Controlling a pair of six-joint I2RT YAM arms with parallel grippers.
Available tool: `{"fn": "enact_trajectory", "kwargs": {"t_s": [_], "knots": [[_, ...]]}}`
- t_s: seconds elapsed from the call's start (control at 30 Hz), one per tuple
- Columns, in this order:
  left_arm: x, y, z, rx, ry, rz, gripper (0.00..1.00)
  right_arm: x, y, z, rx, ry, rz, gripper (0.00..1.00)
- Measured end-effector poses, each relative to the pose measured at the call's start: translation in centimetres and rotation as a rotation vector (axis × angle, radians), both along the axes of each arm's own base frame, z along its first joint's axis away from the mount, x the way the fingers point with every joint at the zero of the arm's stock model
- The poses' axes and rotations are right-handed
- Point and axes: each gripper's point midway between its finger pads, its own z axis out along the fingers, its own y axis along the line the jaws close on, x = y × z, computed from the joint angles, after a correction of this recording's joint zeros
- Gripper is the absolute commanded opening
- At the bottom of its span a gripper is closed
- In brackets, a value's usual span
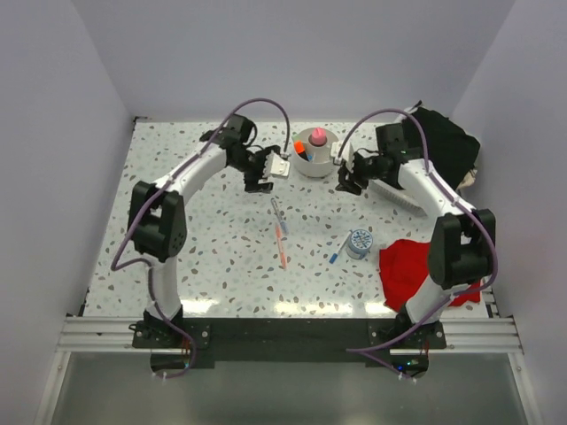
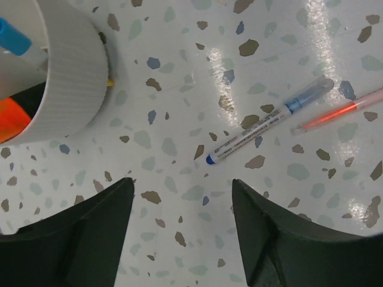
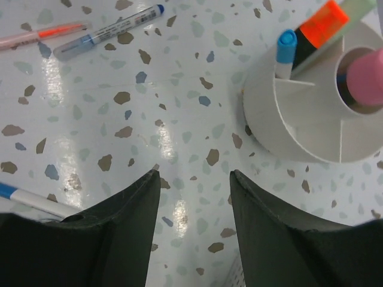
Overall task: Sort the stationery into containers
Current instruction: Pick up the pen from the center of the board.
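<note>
The round white bowl stood at the far middle of the counter. It held the pink-capped stubby stick upright in its centre well, and the orange-and-black highlighter and a blue-capped pen side by side at its rim. The left end effector hung just left of the bowl, spread wide, gripping nothing and touching nothing. The right end effector hung just right of it, parted and equally empty. Nearer the arms, a slim blue-and-white pen and a thin pink pen lay on the counter, ends almost meeting. Another blue pen lay beside a small round roll, near the red cloth.
</note>
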Motion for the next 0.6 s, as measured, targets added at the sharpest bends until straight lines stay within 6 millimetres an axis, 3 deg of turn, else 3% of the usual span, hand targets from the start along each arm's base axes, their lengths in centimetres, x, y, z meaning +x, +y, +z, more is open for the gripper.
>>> {"fn": "enact_trajectory", "kwargs": {"t_s": [0.13, 0.27, 0.4, 0.6], "knots": [[-0.5, -2.2, -2.0, 0.115, 0.019, -0.211, 0.61, 0.3, -1.6, 0.8, 0.054, 0.054, -0.131, 0.53], [-4.7, -2.1, -4.6, 0.236, 0.071, -0.393, 0.54, -0.6, -3.1, 2.3, 0.098, 0.072, -0.22, 0.53], [-7.6, -3.4, -4.9, 0.282, 0.074, -0.53, 0.41, -1.4, -4.2, 3.9, 0.136, 0.056, -0.279, 0.53], [-9.9, -5.1, -5.2, 0.301, 0.078, -0.615, 0.36, -2.4, -4.7, 3.8, 0.171, 0.08, -0.331, 0.52]]}}
